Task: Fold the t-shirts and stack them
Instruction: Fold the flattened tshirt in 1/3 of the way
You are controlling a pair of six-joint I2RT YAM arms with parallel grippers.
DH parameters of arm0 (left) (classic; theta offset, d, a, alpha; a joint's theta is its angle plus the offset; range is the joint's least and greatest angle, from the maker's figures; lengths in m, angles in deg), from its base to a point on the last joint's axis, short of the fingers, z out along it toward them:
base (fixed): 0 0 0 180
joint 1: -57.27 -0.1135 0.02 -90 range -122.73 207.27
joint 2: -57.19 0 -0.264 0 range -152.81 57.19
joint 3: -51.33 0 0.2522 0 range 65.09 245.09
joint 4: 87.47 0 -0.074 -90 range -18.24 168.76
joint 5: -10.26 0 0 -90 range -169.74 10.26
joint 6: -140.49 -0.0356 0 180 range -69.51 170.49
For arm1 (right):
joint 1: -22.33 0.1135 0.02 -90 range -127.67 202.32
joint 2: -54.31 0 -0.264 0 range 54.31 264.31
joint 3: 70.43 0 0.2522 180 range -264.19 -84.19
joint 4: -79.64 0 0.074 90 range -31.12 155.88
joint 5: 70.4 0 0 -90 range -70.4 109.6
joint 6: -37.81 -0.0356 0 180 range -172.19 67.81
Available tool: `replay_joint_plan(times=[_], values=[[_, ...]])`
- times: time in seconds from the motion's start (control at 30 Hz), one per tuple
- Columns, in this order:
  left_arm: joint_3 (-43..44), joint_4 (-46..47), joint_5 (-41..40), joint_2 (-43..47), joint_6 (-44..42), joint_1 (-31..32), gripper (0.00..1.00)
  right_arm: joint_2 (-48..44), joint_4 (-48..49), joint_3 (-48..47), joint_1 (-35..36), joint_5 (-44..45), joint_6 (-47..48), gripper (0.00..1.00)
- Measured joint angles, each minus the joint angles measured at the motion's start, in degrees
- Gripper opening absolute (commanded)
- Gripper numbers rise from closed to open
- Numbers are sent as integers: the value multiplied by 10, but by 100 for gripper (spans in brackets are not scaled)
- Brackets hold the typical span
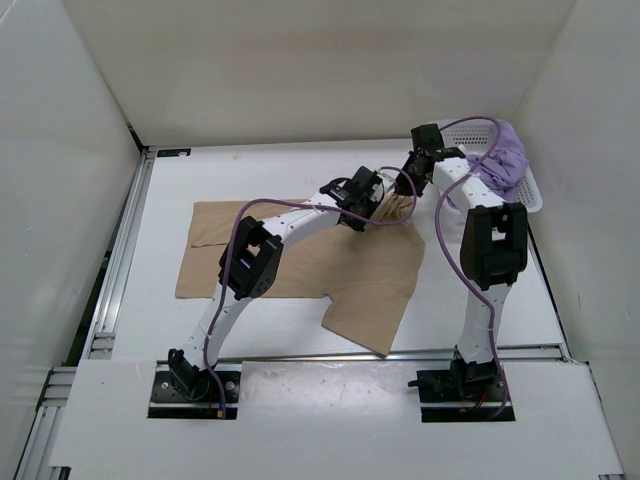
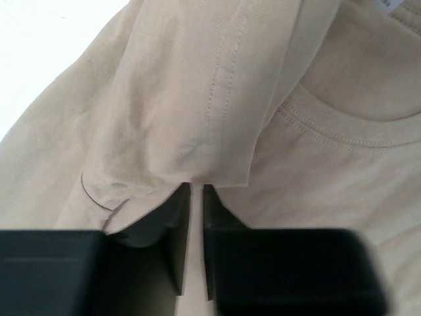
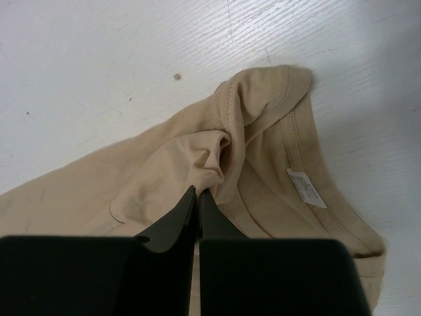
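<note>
A tan t-shirt [image 1: 300,265] lies spread on the white table, its collar end at the back right. My left gripper [image 1: 378,205] is down on that end. In the left wrist view its jaws [image 2: 196,187] stand nearly together, at the hem of a folded-over flap of the tan t-shirt [image 2: 329,184] beside the neckline. My right gripper [image 1: 410,188] is close beside it, shut [image 3: 198,191] on a bunch of tan cloth [image 3: 164,171] next to the collar and its white label [image 3: 304,186]. A lavender t-shirt [image 1: 505,155] lies crumpled in the basket.
A white perforated basket [image 1: 535,197] stands at the back right against the wall. White walls close in the table on three sides. A metal rail [image 1: 120,260] runs along the left edge. Purple cables loop over both arms.
</note>
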State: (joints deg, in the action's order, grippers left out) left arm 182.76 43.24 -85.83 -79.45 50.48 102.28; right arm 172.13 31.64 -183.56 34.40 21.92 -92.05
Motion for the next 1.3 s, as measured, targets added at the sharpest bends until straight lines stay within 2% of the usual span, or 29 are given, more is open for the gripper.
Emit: replay_joint_plan(times=[0.07,0.1,0.17,0.4,0.47,0.73,0.87,0.9,0.97,1.03,1.3], values=[[0,0,-1,0,0,0,42,0,3,3,0,-1,0,0],[0,0,1,0,-1,1,64,0,4,6,0,-2,0,0],[-2,1,10,0,-2,1,76,0,4,10,0,-2,0,0],[4,-2,11,-6,0,13,77,0,7,17,0,0,0,0],[21,1,-5,-19,0,17,75,0,12,17,-2,5,0,0],[42,15,-47,-46,-1,26,57,0,22,21,-13,18,-3,0],[42,16,-57,-47,-2,28,39,0,27,26,-13,20,-4,0],[42,16,-60,-47,-2,28,28,0,28,26,-13,20,-4,0],[42,16,-64,-47,-3,28,18,0,29,26,-13,20,-5,0],[41,17,-66,-47,-5,28,13,0,29,26,-13,20,-5,0],[8,35,-70,-38,-4,28,11,0,27,28,-12,13,-2,0]])
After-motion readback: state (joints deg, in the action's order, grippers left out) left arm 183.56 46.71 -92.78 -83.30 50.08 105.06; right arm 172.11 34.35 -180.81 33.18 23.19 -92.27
